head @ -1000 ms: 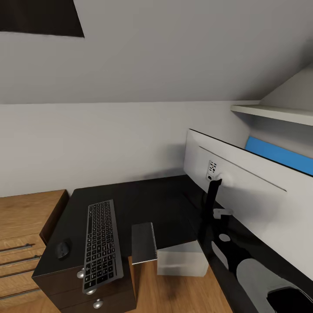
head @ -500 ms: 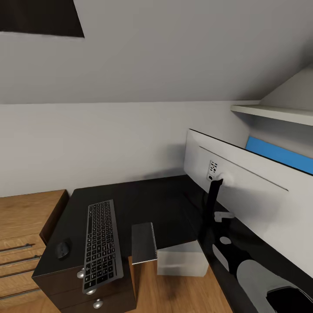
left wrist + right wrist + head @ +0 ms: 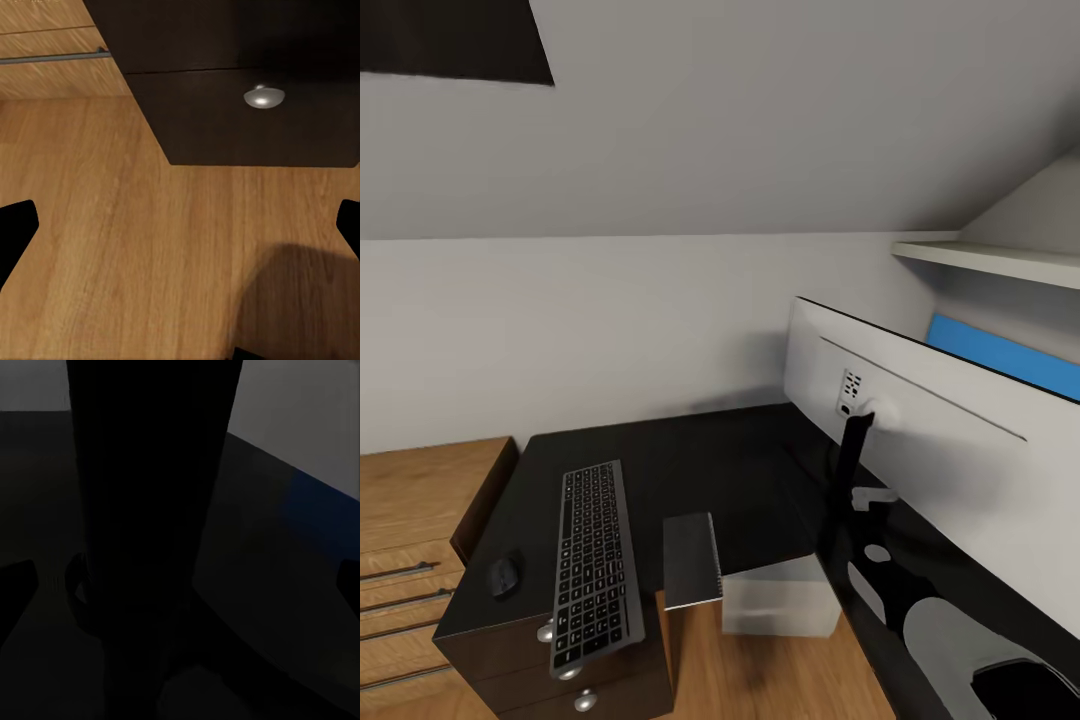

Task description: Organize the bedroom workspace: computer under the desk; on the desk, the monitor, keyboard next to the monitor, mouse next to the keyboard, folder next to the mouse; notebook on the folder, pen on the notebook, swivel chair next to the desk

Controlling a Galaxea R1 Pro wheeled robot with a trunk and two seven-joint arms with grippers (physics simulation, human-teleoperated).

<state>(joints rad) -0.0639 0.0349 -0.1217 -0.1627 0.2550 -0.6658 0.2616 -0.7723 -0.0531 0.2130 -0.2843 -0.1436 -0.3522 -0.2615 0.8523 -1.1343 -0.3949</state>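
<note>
Spread wide, the left gripper (image 3: 180,225) hung over light wood plank floor (image 3: 112,247). Whether the right gripper (image 3: 180,577) gaped, I couldn't tell. On the matte black desk (image 3: 700,470), a slim dark keyboard (image 3: 593,560) lay between small black mouse (image 3: 505,575) and dark grey notebook (image 3: 690,558).

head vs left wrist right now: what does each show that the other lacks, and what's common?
Head view alone: keyboard, mouse, notebook, monitor seen from its back, and computer under the desk. Left wrist view alone: the left gripper's fingertips spread wide over the wood floor. Both: the dark drawer unit with its silver knob, and the light wooden cabinet.
</note>
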